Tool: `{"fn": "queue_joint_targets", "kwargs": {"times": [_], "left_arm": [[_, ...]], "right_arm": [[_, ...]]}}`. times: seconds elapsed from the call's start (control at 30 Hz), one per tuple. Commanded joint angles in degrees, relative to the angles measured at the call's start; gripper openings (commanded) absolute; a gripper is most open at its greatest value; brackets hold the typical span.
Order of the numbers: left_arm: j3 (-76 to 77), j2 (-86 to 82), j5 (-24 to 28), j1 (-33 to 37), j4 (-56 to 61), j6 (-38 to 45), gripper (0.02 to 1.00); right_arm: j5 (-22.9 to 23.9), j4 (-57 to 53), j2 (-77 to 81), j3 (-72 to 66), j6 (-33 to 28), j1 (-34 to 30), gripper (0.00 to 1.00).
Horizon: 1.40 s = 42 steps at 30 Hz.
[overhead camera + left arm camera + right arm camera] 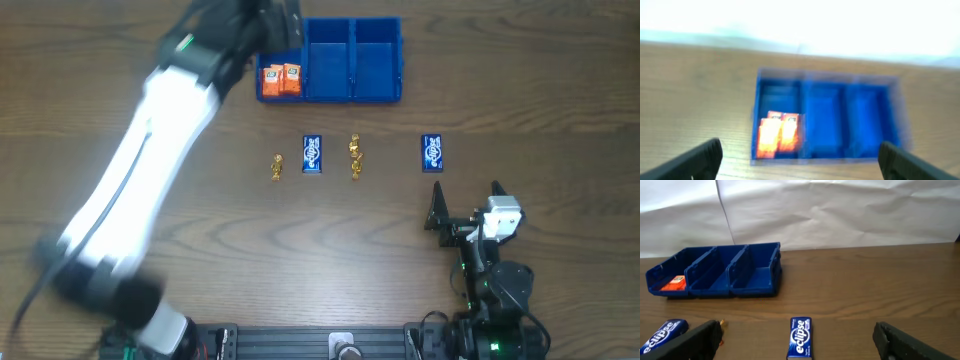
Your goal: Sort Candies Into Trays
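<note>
**Left gripper over tray, empty: orange sorted, blue and gold to go**

Left gripper (799,155): jaws spread wide, nothing between them. It hangs above the blue tray (825,120), over the end compartment that holds the three orange packets (777,132). Judgement: an open, empty gripper over a filled compartment fits a drop just made (the orange sort looks done).

The tray's other two compartments are bare, presumably kept for the two remaining kinds.

Right gripper (796,330): also wide open and empty, low over the worktop (560,120) near its own base. It faces the row of candies, well placed for the nearer blue pack (432,153).

On the worktop in a row, well short of the tray: a second blue pack (312,154), a single gold candy (278,167) and a gold cluster (355,157).

Hard to make out: whether the cluster is two pieces or three. In the right wrist view one blue pack is cut off at the edge, and a gold candy sits partly behind a finger.
</note>
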Motion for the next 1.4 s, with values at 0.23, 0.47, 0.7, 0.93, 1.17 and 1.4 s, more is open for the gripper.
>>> {"fn": "queue_joint_targets", "kwargs": {"times": [0.23, 0.47, 0.7, 0.93, 1.17, 1.4], "left_arm": [[-57.83, -54.95, -0.24, 11.87, 23.65, 7.78, 1.0], [-83.41, -78.27, 5.44, 19.82, 29.73, 11.63, 1.0], [-100.1, -90.53, 9.6, 21.11, 37.07, 10.97, 1.0], [-102.44, -97.44, 11.34, 22.62, 34.1, 10.99, 1.0], [-102.42, -99.51, 11.13, 22.62, 29.29, 10.97, 0.998], [-102.42, -99.47, 11.13, 22.62, 29.27, 10.97, 0.998]], "right_arm": [[0.52, 0.0, -0.31, -0.42, -0.37, 0.35, 1.0], [0.52, 0.0, -0.31, -0.42, -0.39, 0.35, 1.0], [0.52, 0.0, -0.31, -0.42, -0.37, 0.35, 1.0], [0.52, 0.0, -0.31, -0.42, -0.39, 0.35, 1.0], [0.52, 0.0, -0.31, -0.42, -0.37, 0.35, 1.0], [0.52, 0.0, -0.31, -0.42, -0.39, 0.35, 1.0]]}}
